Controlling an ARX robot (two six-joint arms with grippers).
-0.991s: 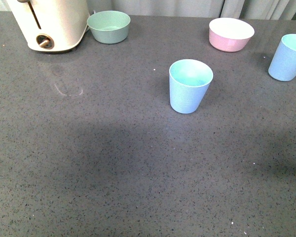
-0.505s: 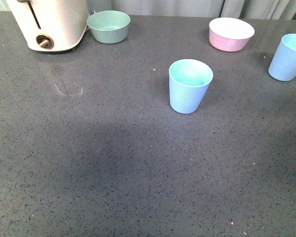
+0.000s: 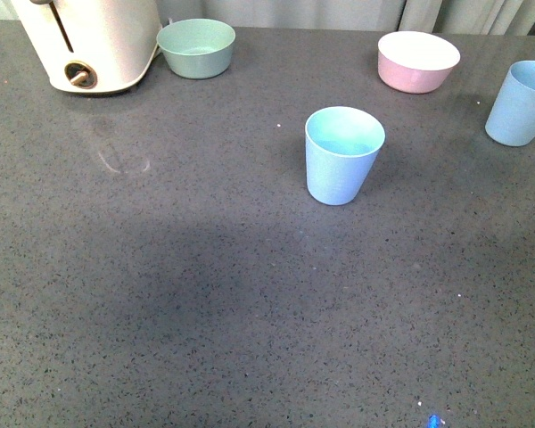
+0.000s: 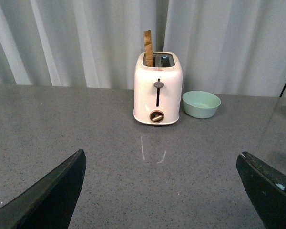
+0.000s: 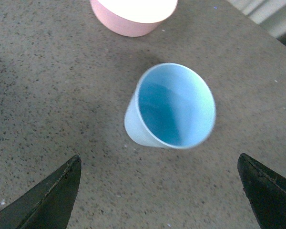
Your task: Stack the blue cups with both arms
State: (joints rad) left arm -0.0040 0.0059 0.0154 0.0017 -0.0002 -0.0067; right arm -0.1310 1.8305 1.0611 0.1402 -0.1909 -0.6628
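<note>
No stacking was done yet: the centre cup point(image 3: 343, 156) and the right-edge cup point(image 3: 520, 105) were ungrasped, with the left gripper point(image 4: 160, 153) and the right gripper point(image 5: 158, 157) seen with jaws wide apart.

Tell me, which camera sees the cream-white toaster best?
The left wrist view: the glossy cream-white toaster stands whole there, a slice sticking up. The front view crops it at the top edge; the right wrist view misses it.

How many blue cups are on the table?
2. The middle cup stands upright, centre of the front view; the right cup stands at its right edge, near the pink bowl.
</note>
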